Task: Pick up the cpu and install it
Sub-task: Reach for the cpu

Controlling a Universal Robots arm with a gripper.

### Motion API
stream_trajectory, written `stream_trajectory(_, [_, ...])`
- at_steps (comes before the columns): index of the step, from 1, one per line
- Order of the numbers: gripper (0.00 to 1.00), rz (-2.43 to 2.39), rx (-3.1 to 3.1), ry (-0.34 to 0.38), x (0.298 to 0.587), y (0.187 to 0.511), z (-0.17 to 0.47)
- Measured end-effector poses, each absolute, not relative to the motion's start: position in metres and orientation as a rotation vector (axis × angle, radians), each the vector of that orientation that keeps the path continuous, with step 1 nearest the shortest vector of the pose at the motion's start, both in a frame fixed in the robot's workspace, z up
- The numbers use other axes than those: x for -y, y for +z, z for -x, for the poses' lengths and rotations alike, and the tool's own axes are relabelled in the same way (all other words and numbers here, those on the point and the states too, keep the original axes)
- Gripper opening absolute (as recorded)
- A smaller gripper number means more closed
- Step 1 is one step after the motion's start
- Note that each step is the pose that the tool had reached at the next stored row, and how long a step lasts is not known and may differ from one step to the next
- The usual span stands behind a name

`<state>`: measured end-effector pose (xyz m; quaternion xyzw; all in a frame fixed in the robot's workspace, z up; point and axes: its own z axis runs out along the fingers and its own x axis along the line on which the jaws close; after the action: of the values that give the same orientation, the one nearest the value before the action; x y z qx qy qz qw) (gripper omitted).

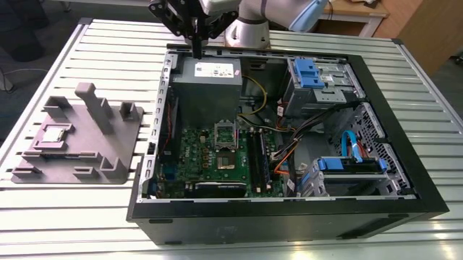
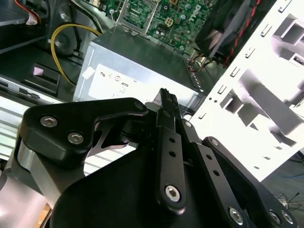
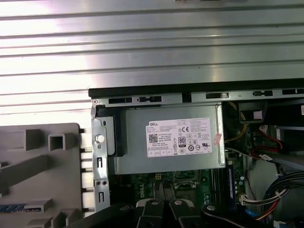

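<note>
gripper (image 1: 197, 52) is hovering fingers-down above the power supply (image 1: 206, 86), fingers closed together, gripping nothing | cpu (image 1: 56, 134) is lying flat, pale silvery, on the grey fixture (image 1: 108, 154)

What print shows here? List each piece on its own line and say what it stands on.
White label on the power supply: rows of fine print and marks, too small to quote reliably.
Motherboard: white lettering, too blurred to quote.
cpu on the grey fixture: no print legible.
No line can be quoted with confidence.
</note>
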<state>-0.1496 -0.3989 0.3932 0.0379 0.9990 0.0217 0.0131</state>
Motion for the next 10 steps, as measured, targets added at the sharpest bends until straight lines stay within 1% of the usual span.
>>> stream_trajectory(10, [0.11, -0.118, -3.113, 0.068, 0.399, 0.393, 0.167])
